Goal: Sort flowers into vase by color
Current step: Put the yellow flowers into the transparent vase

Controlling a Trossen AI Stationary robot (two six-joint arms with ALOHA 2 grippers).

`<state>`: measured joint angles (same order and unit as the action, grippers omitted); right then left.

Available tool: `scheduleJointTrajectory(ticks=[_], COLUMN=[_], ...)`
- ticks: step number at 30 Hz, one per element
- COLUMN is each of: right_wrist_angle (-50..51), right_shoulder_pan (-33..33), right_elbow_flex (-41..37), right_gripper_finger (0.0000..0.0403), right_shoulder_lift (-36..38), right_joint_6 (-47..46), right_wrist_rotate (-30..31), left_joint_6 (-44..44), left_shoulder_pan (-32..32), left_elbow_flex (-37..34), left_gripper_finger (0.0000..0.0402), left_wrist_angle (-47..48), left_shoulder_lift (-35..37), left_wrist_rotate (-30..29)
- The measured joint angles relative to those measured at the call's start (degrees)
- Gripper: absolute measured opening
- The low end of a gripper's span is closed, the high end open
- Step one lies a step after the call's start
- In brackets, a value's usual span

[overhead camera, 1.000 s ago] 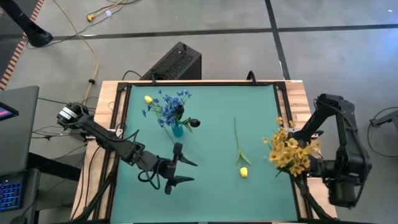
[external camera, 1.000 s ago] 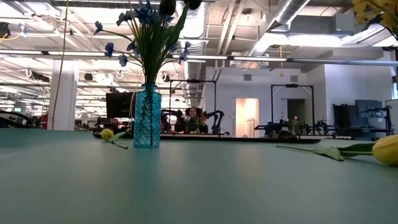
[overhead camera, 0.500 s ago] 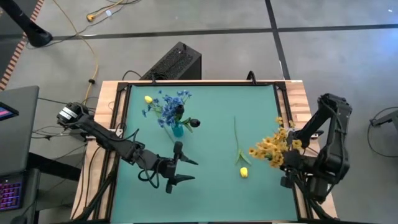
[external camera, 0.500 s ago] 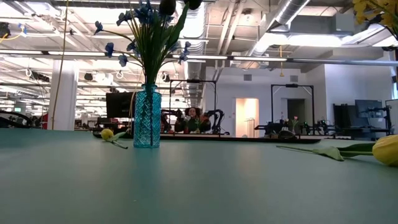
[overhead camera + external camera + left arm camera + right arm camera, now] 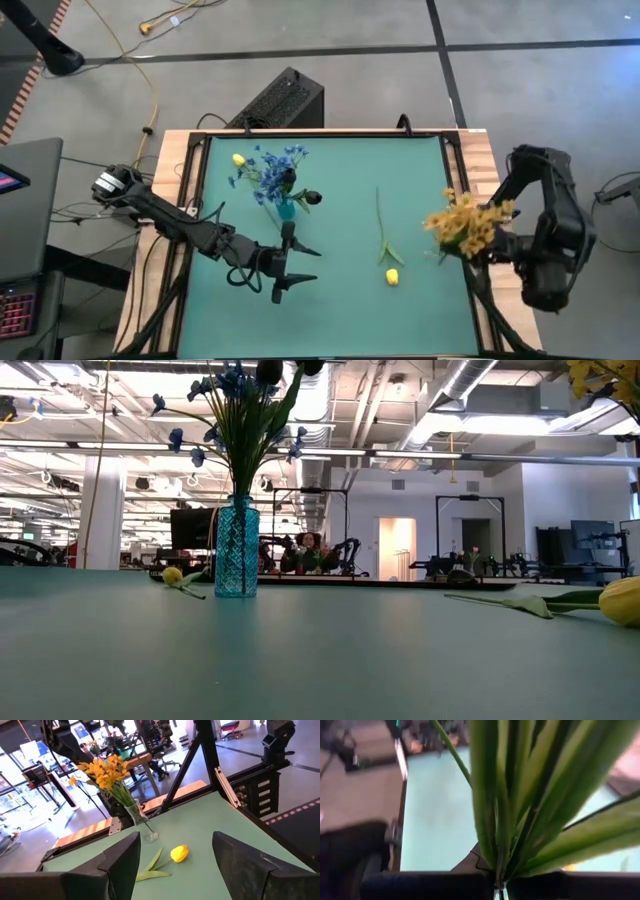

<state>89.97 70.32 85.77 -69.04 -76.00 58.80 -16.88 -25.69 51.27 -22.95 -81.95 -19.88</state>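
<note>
We see the blue vase [image 5: 285,208] standing on the green table [image 5: 340,300] toward the far left, already filled with blue flowers [image 5: 268,170] plus a dark bud [image 5: 314,197] leaning out of it toward the table's centre. So the blue group looks done, though the dark bud in with them may be a colour mismatch; we can't judge that for sure.

The right gripper [image 5: 497,243] is at the right edge of the table, closed on the stems of the yellow-orange bunch [image 5: 465,226]. In the left wrist view that bunch [image 5: 106,770] is in or just above a clear glass vase [image 5: 142,822] standing on the table near its edge; we cannot tell which. The right wrist view shows only green stems [image 5: 510,795] pinched right at the fingers.

Left to sort, as we judge it: one yellow bud [image 5: 392,276] with its long stem lying loose on the table between the two vases, and a second yellow bud [image 5: 238,159] lying beside the blue vase near the far left corner. Both still need to go with the yellow bunch.

The left gripper [image 5: 295,268] hovers open and empty over the near-left part of the table, near the blue vase, fingers pointing toward the loose yellow bud.
</note>
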Motion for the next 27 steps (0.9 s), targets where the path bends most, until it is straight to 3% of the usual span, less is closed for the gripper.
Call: scheduleJointTrajectory(ticks=[8,16,21,27], right_wrist_angle=[-0.77,-0.03,0.03,0.09], right_shoulder_pan=[-6.98,-26.63,-38.94,-53.0], right_elbow_flex=[4.23,4.16,4.16,4.16], right_gripper_finger=[0.0043,0.0043,0.0043,0.0043], right_shoulder_lift=[2.17,4.47,7.36,9.81], right_joint_6=[6.67,12.51,17.37,22.15], right_wrist_rotate=[13.16,13.16,8.68,-4.99], left_joint_6=[0.0,1.53,1.75,1.56], left_shoulder_pan=[0.0,0.0,-0.01,0.0], left_elbow_flex=[0.0,0.02,0.02,0.02], left_gripper_finger=[0.0236,0.0236,0.0236,0.0236], left_wrist_angle=[-0.32,1.4,5.47,7.31], left_shoulder_lift=[0.0,0.0,0.0,0.0], left_wrist_rotate=[0.02,-0.35,-0.45,-0.48])
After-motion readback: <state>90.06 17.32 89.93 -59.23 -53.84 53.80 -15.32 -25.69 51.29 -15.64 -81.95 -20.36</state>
